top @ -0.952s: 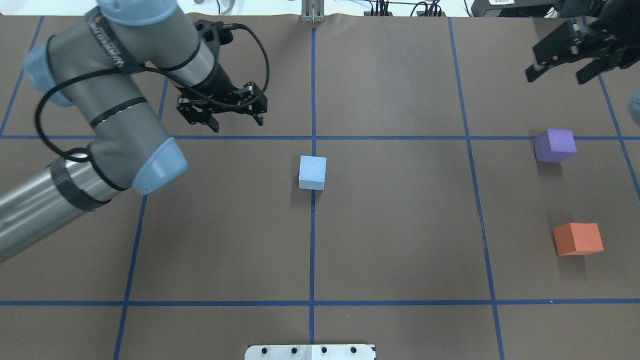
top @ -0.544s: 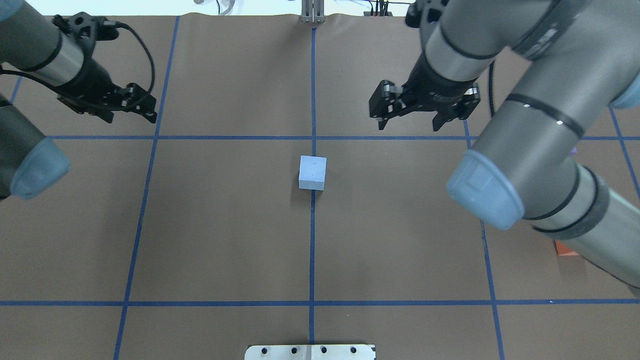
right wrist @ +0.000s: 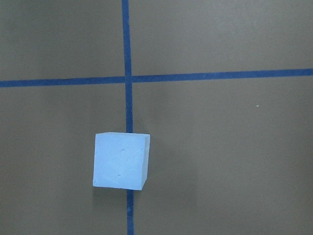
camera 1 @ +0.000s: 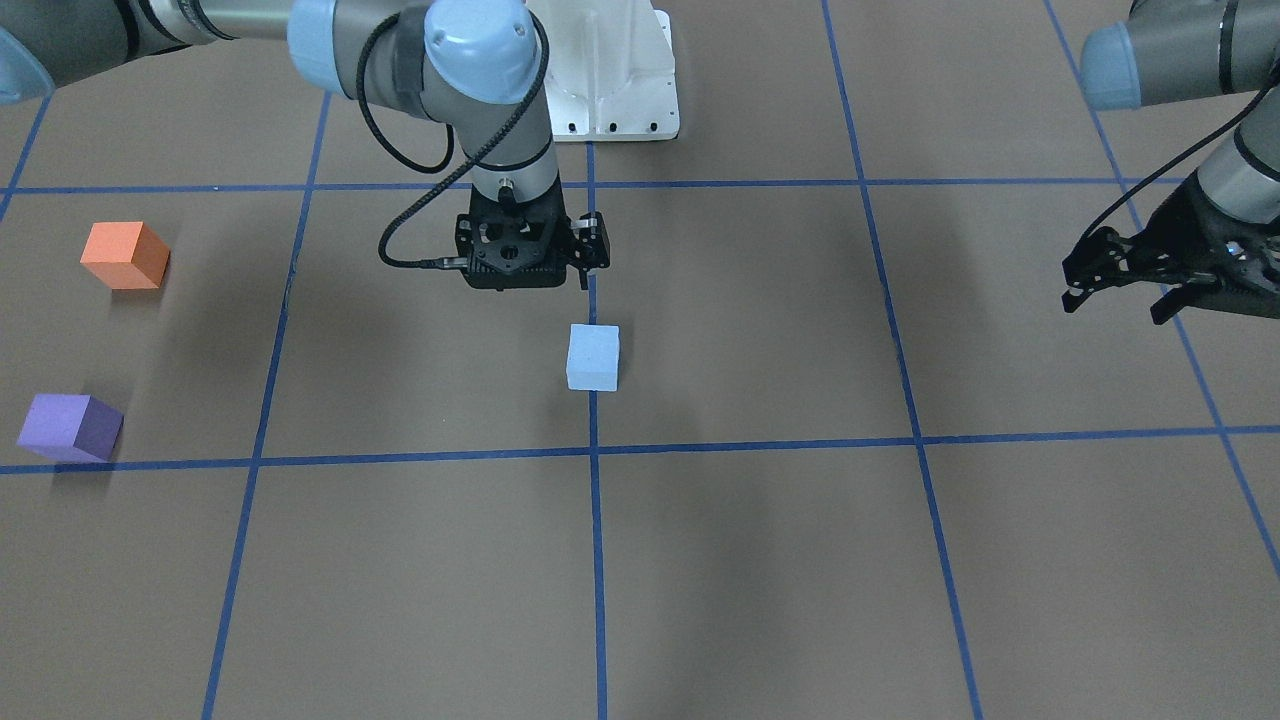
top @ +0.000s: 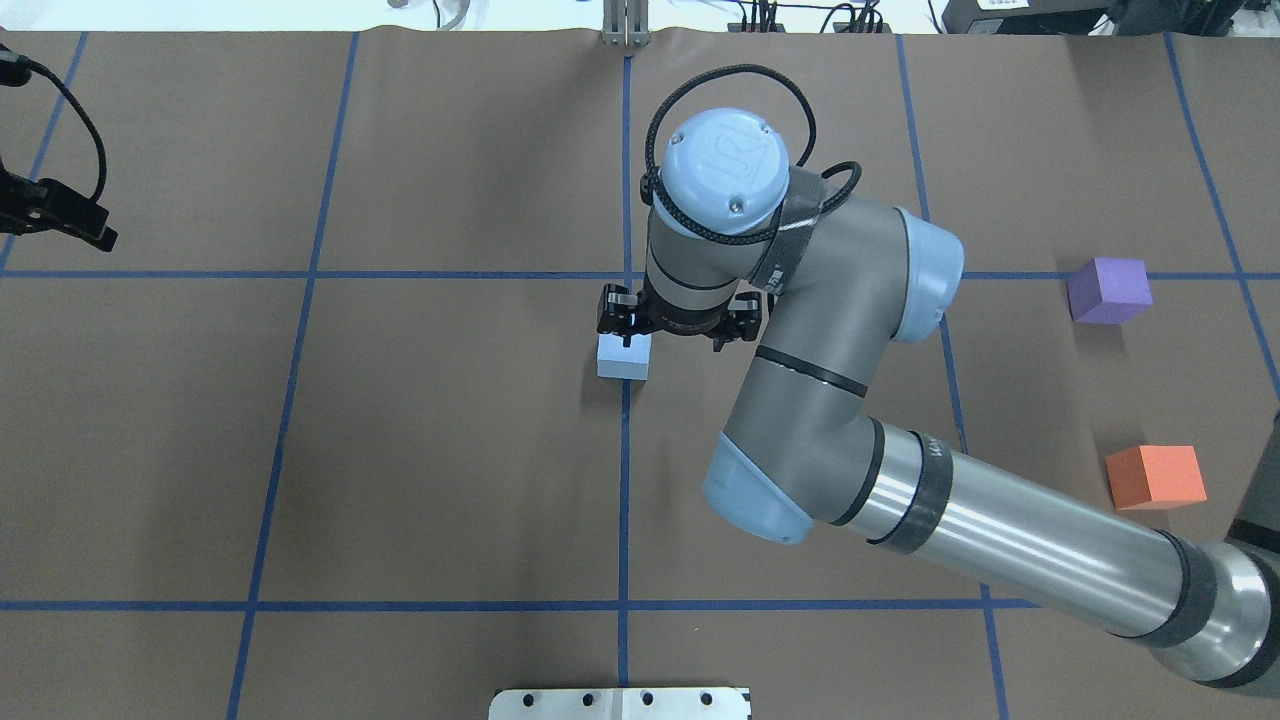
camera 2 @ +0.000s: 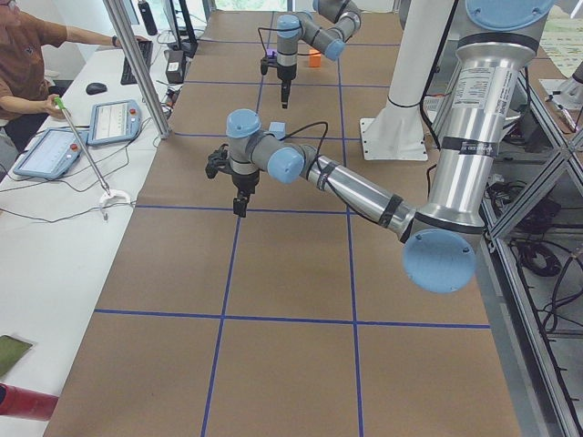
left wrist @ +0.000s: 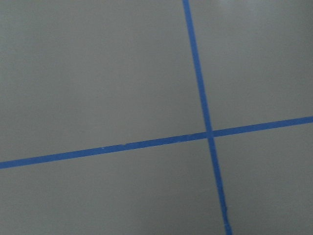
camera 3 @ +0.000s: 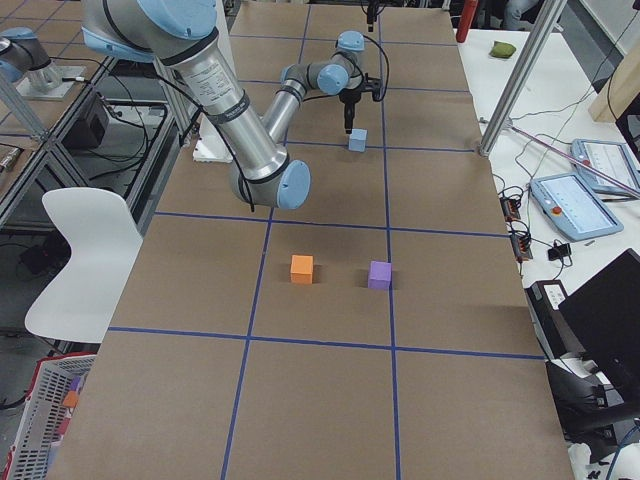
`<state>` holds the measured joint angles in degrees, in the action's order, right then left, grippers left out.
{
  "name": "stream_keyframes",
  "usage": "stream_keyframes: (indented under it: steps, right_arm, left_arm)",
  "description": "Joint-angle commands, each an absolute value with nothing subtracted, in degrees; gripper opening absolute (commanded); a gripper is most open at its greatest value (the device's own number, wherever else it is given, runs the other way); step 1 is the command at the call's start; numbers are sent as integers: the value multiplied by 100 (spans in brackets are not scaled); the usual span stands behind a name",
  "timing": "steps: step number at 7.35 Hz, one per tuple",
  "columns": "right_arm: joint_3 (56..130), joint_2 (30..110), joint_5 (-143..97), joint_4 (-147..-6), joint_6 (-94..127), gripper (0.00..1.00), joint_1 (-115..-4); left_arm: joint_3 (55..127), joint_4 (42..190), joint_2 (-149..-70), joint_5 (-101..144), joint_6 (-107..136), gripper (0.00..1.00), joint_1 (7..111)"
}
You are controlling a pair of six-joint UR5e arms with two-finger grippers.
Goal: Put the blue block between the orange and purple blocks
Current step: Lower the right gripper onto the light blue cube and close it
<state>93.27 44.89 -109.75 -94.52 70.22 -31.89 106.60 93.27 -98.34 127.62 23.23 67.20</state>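
Observation:
The light blue block [top: 622, 358] lies on the centre tape line, also seen in the front view [camera 1: 592, 357] and low left in the right wrist view [right wrist: 121, 160]. My right gripper [top: 668, 330] hangs open above it, pointing down and offset a little to the block's right and far side, not touching it [camera 1: 528, 272]. The purple block [top: 1108, 290] and orange block [top: 1155, 477] sit apart at the table's right side, with a free gap between them. My left gripper [camera 1: 1118, 295] is open and empty at the far left edge [top: 55, 215].
Blue tape lines [top: 625, 480] divide the brown table into squares. The white robot base plate [camera 1: 610, 90] is at the robot's side. The left wrist view shows only a tape crossing [left wrist: 209, 133]. Operators' tablets [camera 3: 565, 205] lie on a side bench.
My right arm swung in from the far right and now hovers over the blue block. My left arm drew back from the table's middle to the left edge. The blocks have not moved.

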Motion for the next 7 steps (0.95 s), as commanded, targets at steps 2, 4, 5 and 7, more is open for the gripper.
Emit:
stream_keyframes:
  steps: [2,4,5,7]
  right_arm:
    - [8045,3922,-10706,-8833,7163,100,-2936]
    - [7911,3885,-10644,-8746,7154,100,-2927]
    - [7788,3867,-10635,-8702,7146,100,-2927]
    - [7560,3867,-10530,-8448,7119,100,-2927]
  left_arm:
    - [10494,9351,-9712,12727,1986,100,6820]
    - [10407,9378,-9703,12727,1978,100,6820]
    - [10380,9395,-9694,12727,1978,100,6820]
    - [10362,9483,-9572,12727,1873,100,6820]
